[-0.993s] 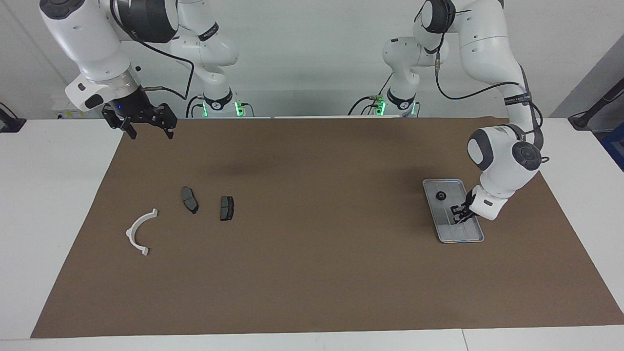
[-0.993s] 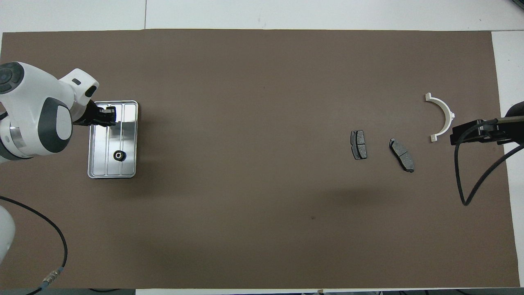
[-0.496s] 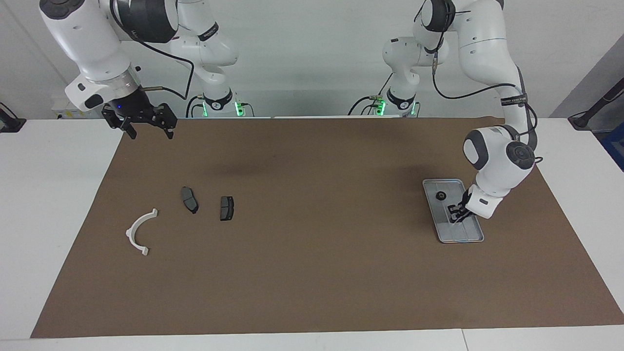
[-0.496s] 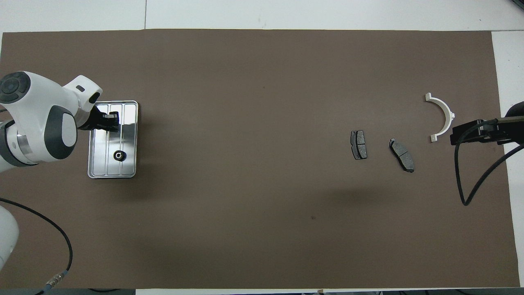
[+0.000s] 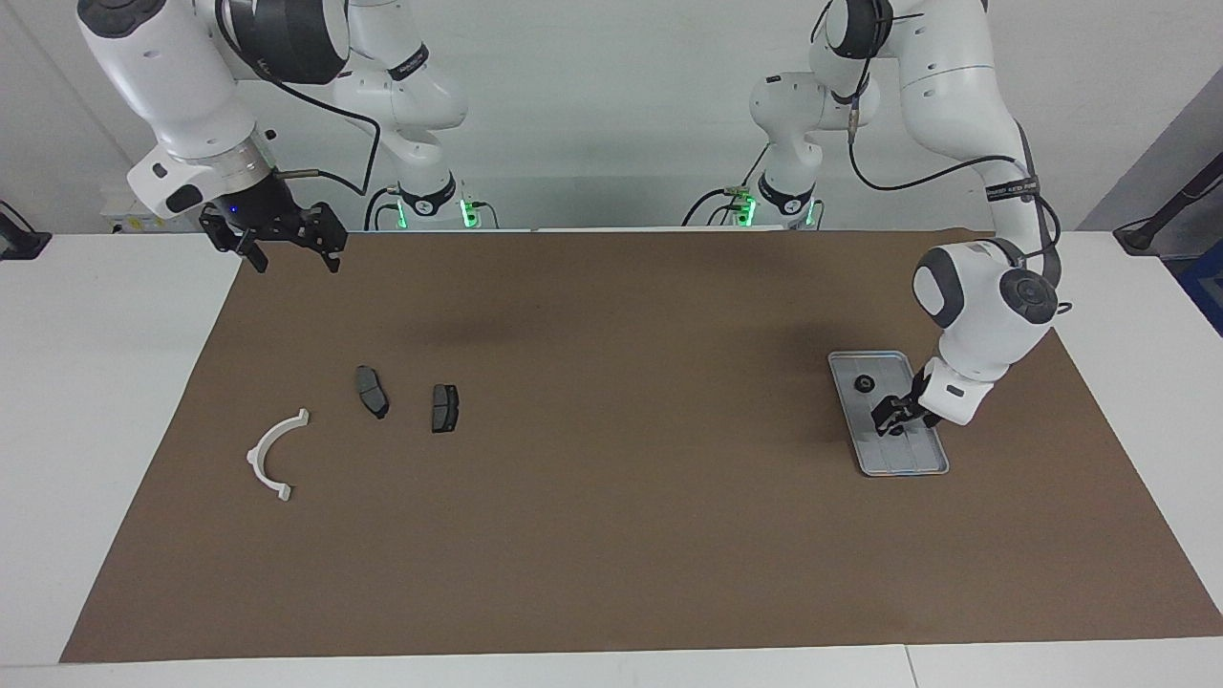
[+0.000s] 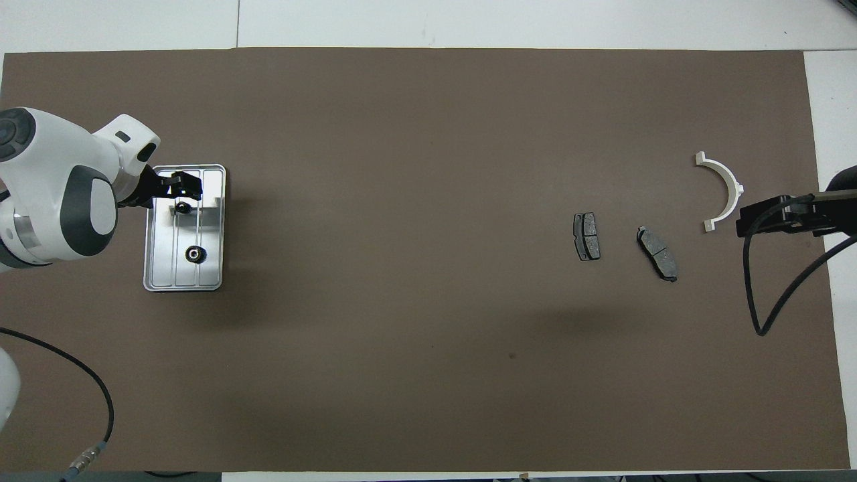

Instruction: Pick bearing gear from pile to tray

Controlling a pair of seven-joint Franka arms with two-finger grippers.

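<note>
Left hand (image 5: 893,418) lowered, open; right hand (image 5: 284,241) raised, open.

Both views are bright and evenly lit from above, with soft, diffuse shadows on the brown mat (image 5: 611,497), one broad smudge toward 12 o'clock in the facing view. The metal tray (image 6: 213,268) throws white glare in the overhead view. Focus is sharp throughout, with slight bowing at the frame edges.

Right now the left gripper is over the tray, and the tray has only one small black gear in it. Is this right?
Not quite. The overhead view shows two small black gears in the tray, one just under the left gripper, which is indeed over the tray.
</note>
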